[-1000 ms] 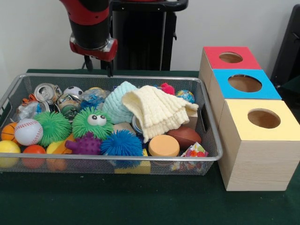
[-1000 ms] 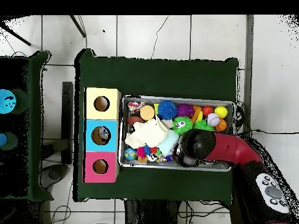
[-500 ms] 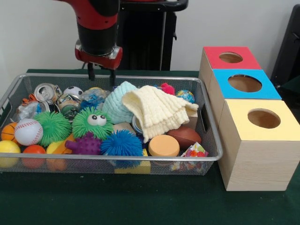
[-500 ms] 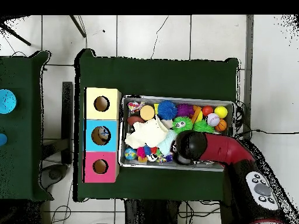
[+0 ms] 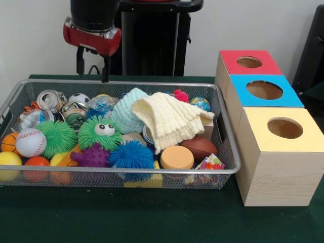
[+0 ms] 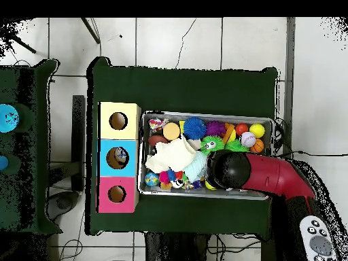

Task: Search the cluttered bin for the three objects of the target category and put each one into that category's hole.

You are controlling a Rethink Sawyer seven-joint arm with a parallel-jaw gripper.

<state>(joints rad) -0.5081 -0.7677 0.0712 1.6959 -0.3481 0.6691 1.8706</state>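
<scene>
Lying heaped in the wire bin, the candidate objects are sitting unsorted: spiky balls, a baseball, crushed cans, and a cream cloth that is covering part of the pile. Nothing shows which category is the target. The gripper is hanging empty above the bin's far rim, fingers parted. The three holed boxes are standing just beside the bin.

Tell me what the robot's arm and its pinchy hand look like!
The arm is a thick red tube ending in a round black part. Under that sits a red ring, and from it two thin dark fingers of the gripper point down.
</scene>
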